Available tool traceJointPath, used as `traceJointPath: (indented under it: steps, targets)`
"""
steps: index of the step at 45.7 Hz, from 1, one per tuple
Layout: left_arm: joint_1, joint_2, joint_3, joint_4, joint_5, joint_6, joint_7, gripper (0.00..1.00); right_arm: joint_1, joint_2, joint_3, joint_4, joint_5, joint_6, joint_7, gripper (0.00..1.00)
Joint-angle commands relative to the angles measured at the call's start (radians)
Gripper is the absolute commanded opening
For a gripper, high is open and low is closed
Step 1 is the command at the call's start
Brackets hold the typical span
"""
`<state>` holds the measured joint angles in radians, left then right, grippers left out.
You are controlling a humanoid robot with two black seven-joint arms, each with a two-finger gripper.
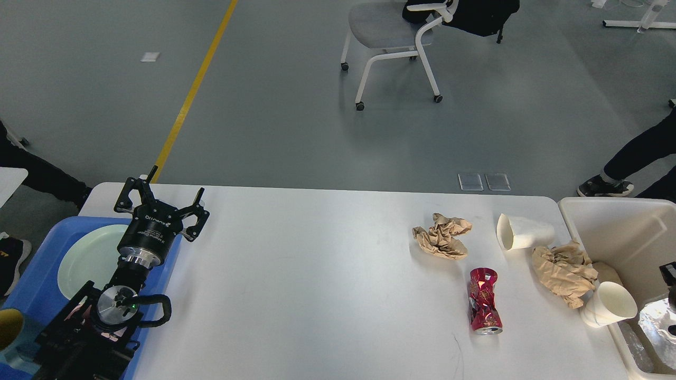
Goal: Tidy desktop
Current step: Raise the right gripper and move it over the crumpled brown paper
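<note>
trash still on the desk

my left gripper [161, 203] hangs over the far left corner of the desk [317, 274], above the edge of the blue tray [31, 295]. its fingers are spread wide and hold nothing. a pale plate [87, 258] lies in the tray under my arm. at the right edge, over the bin [607, 221], i see a small dark bit that may be my right arm. i cannot tell what its fingers are doing.

the desk is the big white top right in front of me. the mess is all on its right side: a red can [484, 301] lying down, a paper ball [442, 236], a tipped cup [523, 233], a bigger paper wad [564, 273], and a second cup [607, 304] just beside the bin wall.

here is what i think could go wrong. the can is round and bent, so it may roll off if i bump it. the cups are light and could tip or slide away from a push. the wad touches both cups, so pulling it may drag them along. my left gripper is far from all of it, so reaching across could knock things.
</note>
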<state>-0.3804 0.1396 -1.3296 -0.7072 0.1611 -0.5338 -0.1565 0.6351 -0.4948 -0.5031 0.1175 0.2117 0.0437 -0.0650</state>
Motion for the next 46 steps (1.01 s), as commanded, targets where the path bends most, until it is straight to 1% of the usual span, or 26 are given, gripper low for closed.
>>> traceJointPath:
  steps: [1, 22, 23, 25, 26, 28, 29, 30, 32, 36, 46]
  targets:
    - [0.000, 0.000, 0.000, 0.000, 0.000, 0.000, 0.000, 0.96, -0.011, 0.016, 0.003, -0.001, 0.000, -0.010, -0.001, 0.00]
    - [0.000, 0.000, 0.000, 0.000, 0.000, 0.000, 0.000, 0.96, -0.028, 0.038, 0.003, 0.001, 0.000, -0.045, 0.001, 0.00]
    - [0.000, 0.000, 0.000, 0.000, 0.000, 0.000, 0.000, 0.96, -0.028, 0.038, 0.003, -0.001, 0.000, -0.059, 0.001, 0.12]
    - [0.000, 0.000, 0.000, 0.000, 0.000, 0.000, 0.000, 0.96, -0.028, 0.036, 0.003, -0.001, 0.000, -0.105, 0.001, 0.49]
    - [0.000, 0.000, 0.000, 0.000, 0.000, 0.000, 0.000, 0.96, -0.028, 0.036, 0.001, -0.001, 0.000, -0.132, 0.001, 0.64]
    - [0.000, 0.000, 0.000, 0.000, 0.000, 0.000, 0.000, 0.96, -0.029, 0.039, 0.003, 0.001, -0.001, -0.206, 0.001, 0.90]
    - [0.000, 0.000, 0.000, 0.000, 0.000, 0.000, 0.000, 0.96, -0.029, 0.041, 0.003, 0.002, -0.002, -0.231, 0.001, 0.97]
    - [0.000, 0.000, 0.000, 0.000, 0.000, 0.000, 0.000, 0.96, -0.029, 0.047, 0.003, 0.004, -0.002, -0.251, 0.001, 1.00]
    - [0.000, 0.000, 0.000, 0.000, 0.000, 0.000, 0.000, 0.96, -0.029, 0.061, 0.003, 0.005, -0.002, -0.272, 0.001, 1.00]
    - [0.000, 0.000, 0.000, 0.000, 0.000, 0.000, 0.000, 0.96, -0.038, 0.077, 0.003, 0.007, -0.002, -0.272, 0.001, 1.00]
    - [0.000, 0.000, 0.000, 0.000, 0.000, 0.000, 0.000, 0.96, -0.029, 0.071, 0.003, 0.024, -0.002, -0.269, -0.003, 1.00]
